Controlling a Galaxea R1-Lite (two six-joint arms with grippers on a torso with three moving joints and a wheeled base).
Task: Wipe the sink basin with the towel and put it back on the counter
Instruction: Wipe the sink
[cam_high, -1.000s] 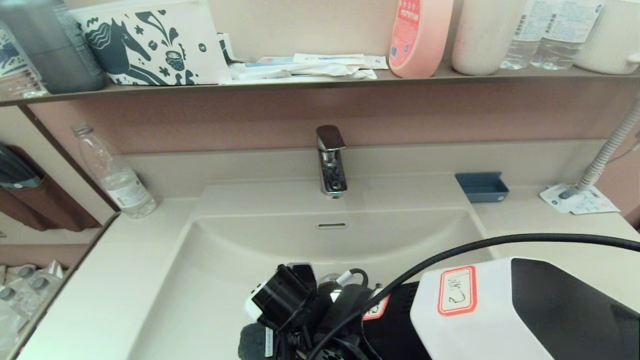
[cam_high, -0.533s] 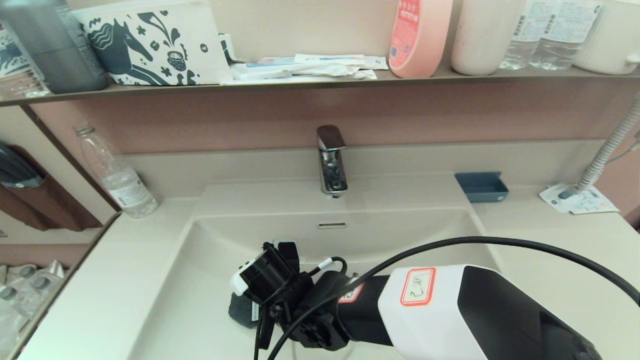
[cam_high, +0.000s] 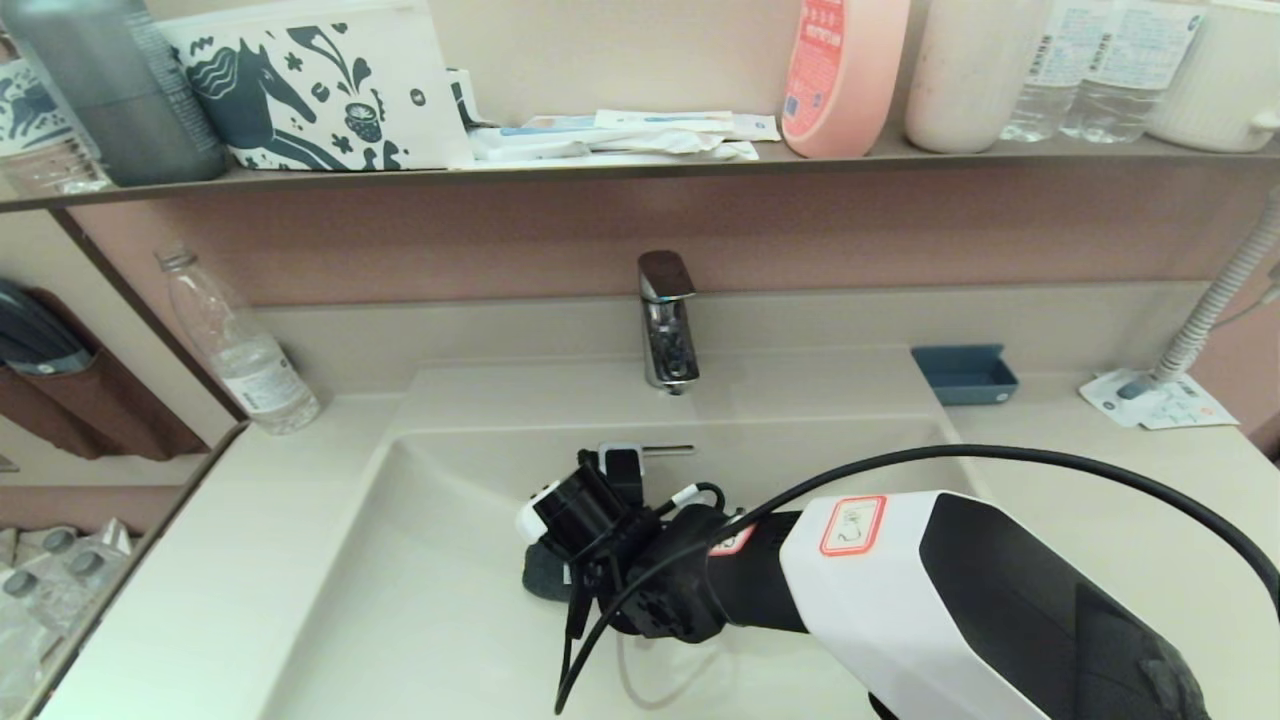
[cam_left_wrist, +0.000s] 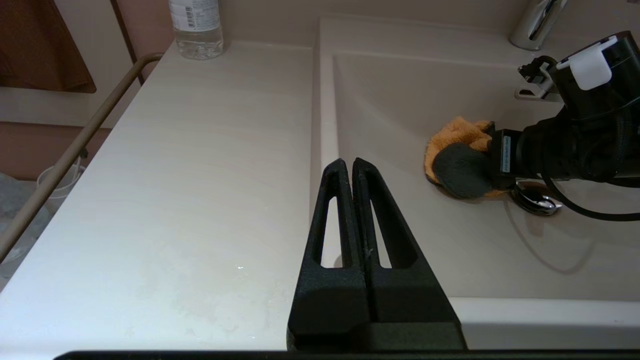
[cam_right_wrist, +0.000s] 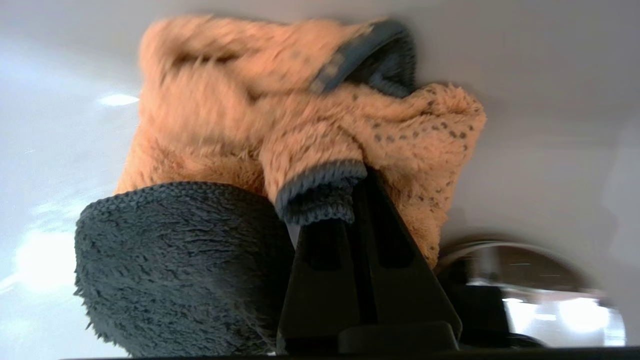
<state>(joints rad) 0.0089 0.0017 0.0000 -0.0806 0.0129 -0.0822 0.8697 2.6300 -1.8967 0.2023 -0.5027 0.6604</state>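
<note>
The cream-beige sink basin (cam_high: 420, 600) has a chrome faucet (cam_high: 666, 322), a slot overflow (cam_high: 672, 449) and a round chrome drain plug (cam_left_wrist: 536, 201). My right gripper (cam_right_wrist: 357, 182) is shut on the towel (cam_right_wrist: 225, 115), orange-tan with a dark grey side. It presses the bunched towel (cam_left_wrist: 457, 145) on the basin floor, just beside the drain plug (cam_right_wrist: 525, 280). From the head view only a dark grey bit of towel (cam_high: 543, 580) shows under the wrist. My left gripper (cam_left_wrist: 348, 162) is shut and empty, parked over the counter (cam_left_wrist: 175, 175) at the basin's left rim.
A clear water bottle (cam_high: 240, 350) stands at the counter's back left. A blue tray (cam_high: 963, 373), paper packets (cam_high: 1150, 400) and a grey hose (cam_high: 1215, 300) are at the back right. The dark shelf (cam_high: 640, 165) with bottles hangs above. A metal rail (cam_left_wrist: 75, 150) borders the counter's left edge.
My right arm has slid the towel across the basin floor, from the near side toward the back wall and the overflow slot. The left arm has not moved.
</note>
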